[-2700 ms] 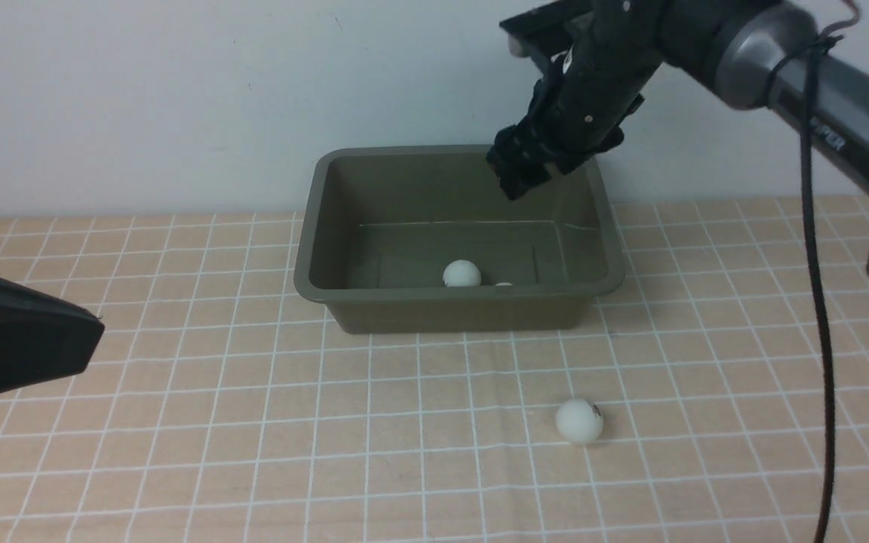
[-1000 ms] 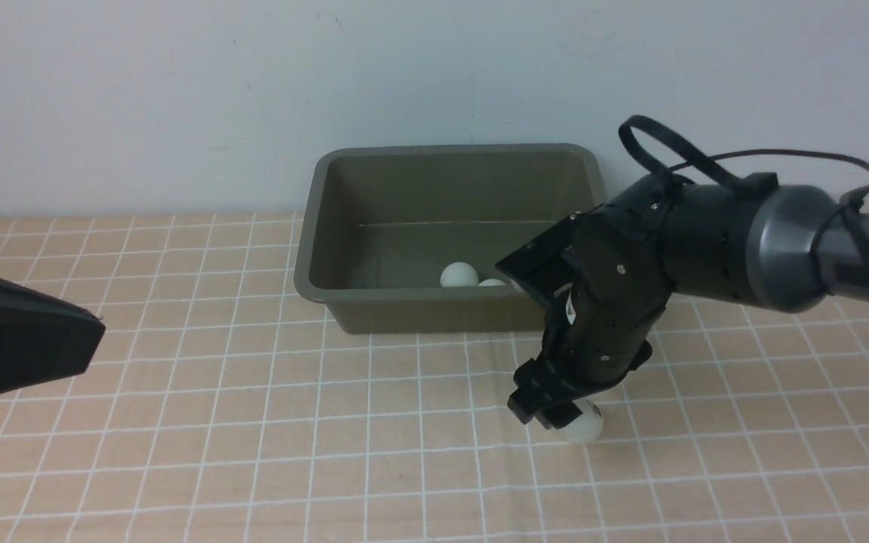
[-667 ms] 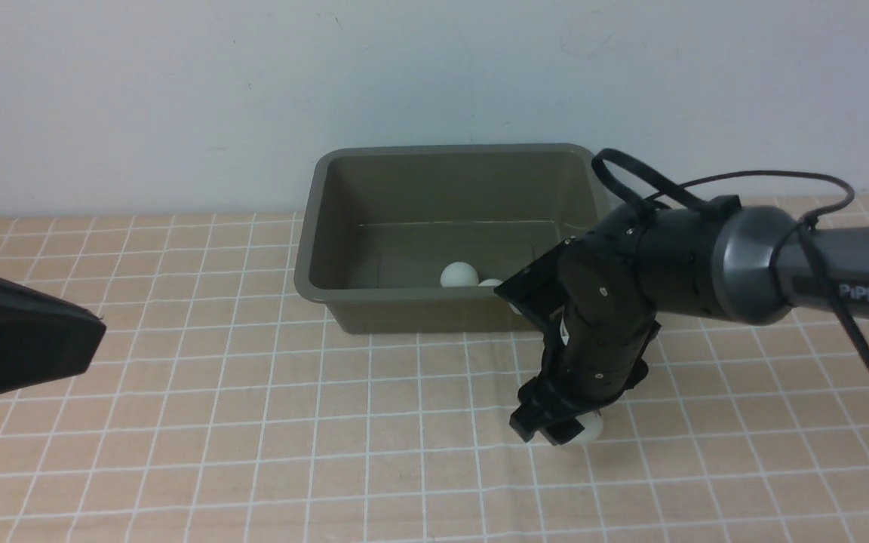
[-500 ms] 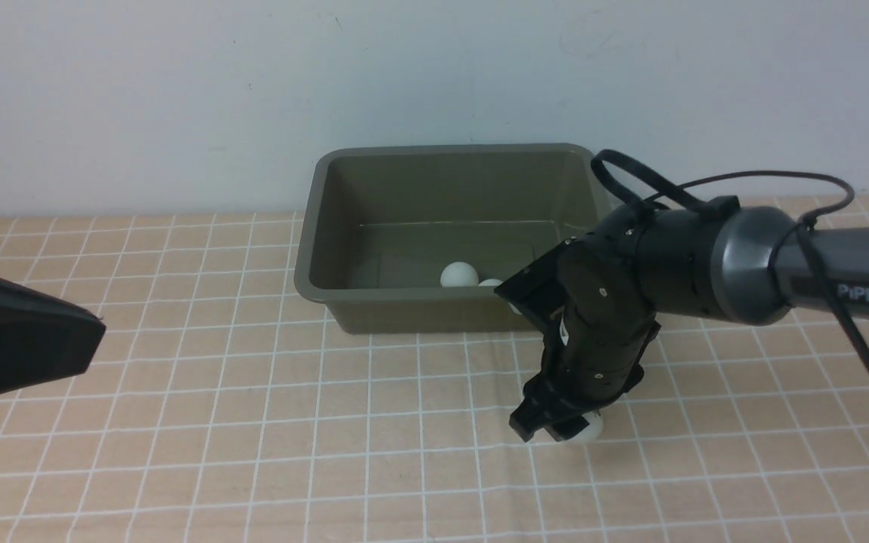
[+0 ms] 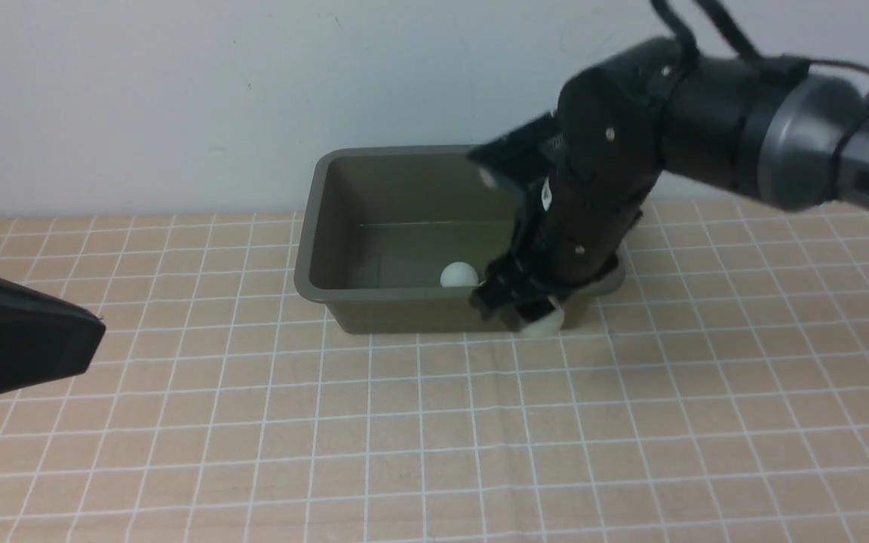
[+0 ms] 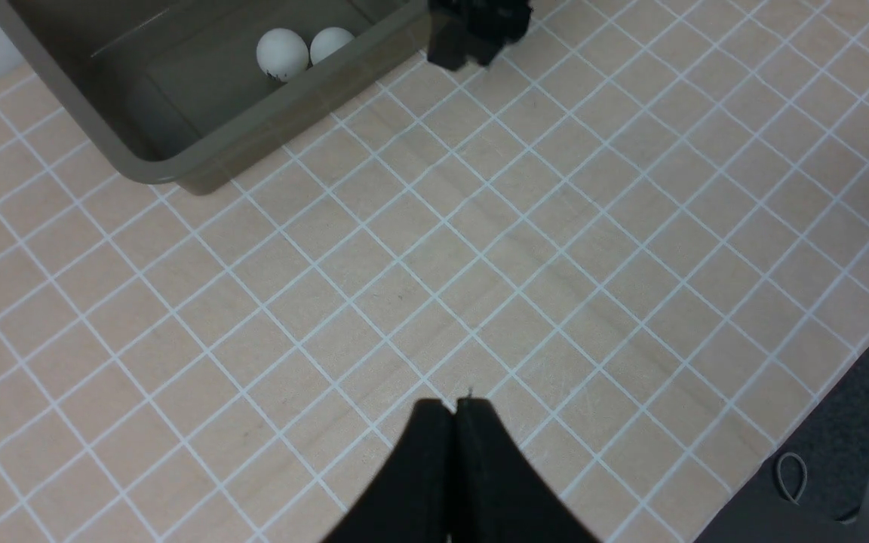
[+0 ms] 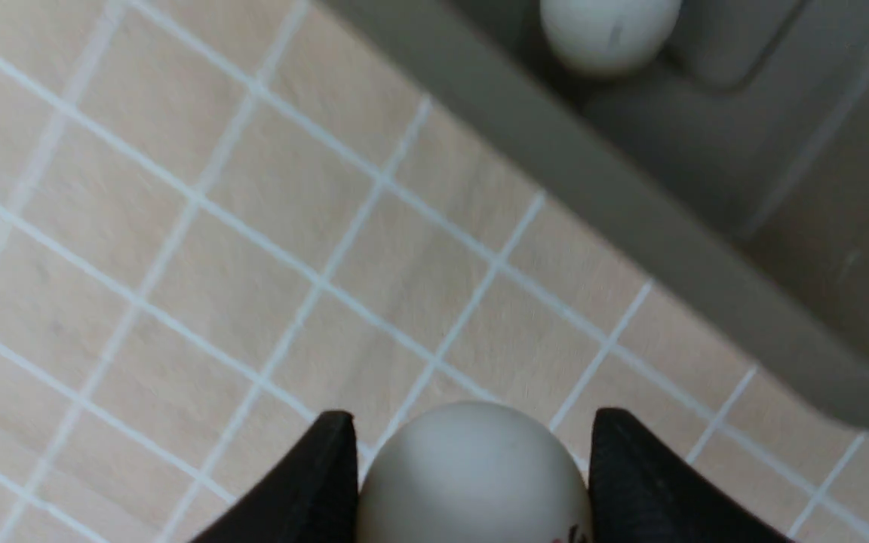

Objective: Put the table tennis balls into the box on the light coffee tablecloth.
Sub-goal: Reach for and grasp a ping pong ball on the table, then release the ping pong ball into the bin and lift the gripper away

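After it closed, the right hand (image 5: 529, 311) lifted the ball (image 5: 548, 324) toward the box (image 5: 312, 226).

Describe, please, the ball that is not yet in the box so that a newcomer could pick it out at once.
Find the olive box on the checked cloth. By its near right corner the right arm's black fingers pinch a white ball over the cloth. The other two balls lie loose inside the box; this one alone is outside and held.
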`<action>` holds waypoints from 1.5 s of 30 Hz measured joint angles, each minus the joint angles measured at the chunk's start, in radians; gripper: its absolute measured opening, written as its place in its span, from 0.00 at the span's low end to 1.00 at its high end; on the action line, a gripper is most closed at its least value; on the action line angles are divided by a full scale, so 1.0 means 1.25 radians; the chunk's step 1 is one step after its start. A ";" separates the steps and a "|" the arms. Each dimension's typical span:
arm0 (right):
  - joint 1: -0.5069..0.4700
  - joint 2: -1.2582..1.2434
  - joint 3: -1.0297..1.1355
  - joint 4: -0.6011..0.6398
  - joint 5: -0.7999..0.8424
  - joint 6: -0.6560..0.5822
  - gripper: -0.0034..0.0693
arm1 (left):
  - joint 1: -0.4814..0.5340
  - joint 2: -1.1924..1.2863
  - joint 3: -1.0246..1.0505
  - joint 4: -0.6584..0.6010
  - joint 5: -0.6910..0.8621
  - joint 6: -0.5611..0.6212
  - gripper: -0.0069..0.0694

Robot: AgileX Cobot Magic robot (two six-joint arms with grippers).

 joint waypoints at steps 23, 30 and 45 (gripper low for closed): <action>-0.093 0.184 -0.083 -0.072 -0.295 0.007 0.54 | 0.000 0.000 0.000 -0.001 0.000 0.000 0.00; -0.093 0.191 -0.083 -0.066 -0.303 0.000 0.61 | 0.000 0.000 0.000 -0.001 0.000 0.000 0.00; -0.093 0.092 -0.079 -0.112 -0.284 0.007 0.43 | 0.000 0.000 0.000 0.003 0.000 0.016 0.00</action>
